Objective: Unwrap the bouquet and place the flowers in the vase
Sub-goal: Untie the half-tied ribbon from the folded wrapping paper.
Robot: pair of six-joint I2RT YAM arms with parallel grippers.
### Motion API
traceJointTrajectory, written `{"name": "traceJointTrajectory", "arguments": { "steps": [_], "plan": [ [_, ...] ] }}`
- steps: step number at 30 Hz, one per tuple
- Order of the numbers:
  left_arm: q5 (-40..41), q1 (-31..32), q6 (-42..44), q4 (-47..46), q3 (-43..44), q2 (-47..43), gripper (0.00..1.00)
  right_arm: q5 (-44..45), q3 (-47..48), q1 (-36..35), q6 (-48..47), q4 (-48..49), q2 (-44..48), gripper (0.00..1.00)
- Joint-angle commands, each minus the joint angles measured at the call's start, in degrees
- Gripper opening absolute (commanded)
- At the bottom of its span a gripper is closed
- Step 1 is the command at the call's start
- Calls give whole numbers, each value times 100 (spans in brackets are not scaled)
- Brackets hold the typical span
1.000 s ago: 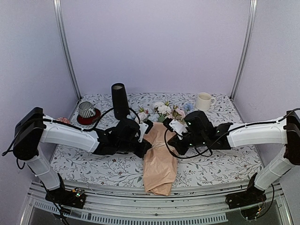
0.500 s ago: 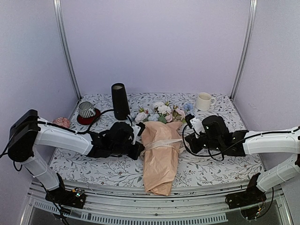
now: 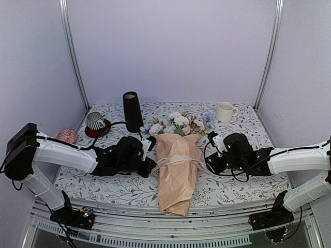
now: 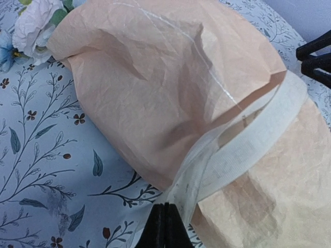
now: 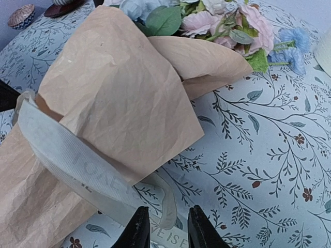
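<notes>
We count one bouquet [image 3: 177,170] lying mid-table [image 3: 243,188], stems hidden inside; one vase [image 3: 132,111] upright behind-left. Left gripper [image 4: 165,228] pinched tight on ribbon [image 4: 248,155]; right gripper [image 5: 166,228] jaws narrowly apart, ribbon end between, contact unclear.

Floral-print table [image 3: 243,188] w/ bouquet [image 3: 177,175], black vase [image 3: 132,111], white mug [image 3: 224,111], red saucer [image 3: 92,134] (striped cup [image 3: 95,120] atop)

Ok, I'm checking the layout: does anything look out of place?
The bouquet overhangs the table at its near edge; its cream ribbon sags loose around it, one end pinched by the left gripper.
</notes>
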State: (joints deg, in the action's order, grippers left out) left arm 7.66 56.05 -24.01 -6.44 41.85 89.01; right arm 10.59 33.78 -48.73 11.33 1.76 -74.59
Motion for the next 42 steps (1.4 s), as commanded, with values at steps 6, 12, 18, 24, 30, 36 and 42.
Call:
{"name": "traceJointTrajectory", "arguments": {
  "steps": [6,12,18,24,30,36,42],
  "plan": [
    [-278,-59,145,-357,-65,-417,12,-1078,632,-171,-947,-143,242,30],
    [-335,-60,160,-341,48,-306,20,-1313,1230,-404,-1441,-304,-362,31],
    [-355,-59,160,-245,238,-105,24,-1327,1750,-568,-1640,-474,-1015,32],
    [-313,-59,170,-169,337,35,23,-1257,1971,-617,-1687,-515,-1455,33],
    [-281,-59,175,-156,316,28,22,-1274,2048,-624,-1685,-520,-1600,32],
    [-263,-68,183,-147,315,44,22,-1293,2083,-624,-1670,-522,-1532,7],
    [-262,-68,191,-147,324,63,21,-833,1769,-626,-1472,-215,-947,6]
  ]
}}
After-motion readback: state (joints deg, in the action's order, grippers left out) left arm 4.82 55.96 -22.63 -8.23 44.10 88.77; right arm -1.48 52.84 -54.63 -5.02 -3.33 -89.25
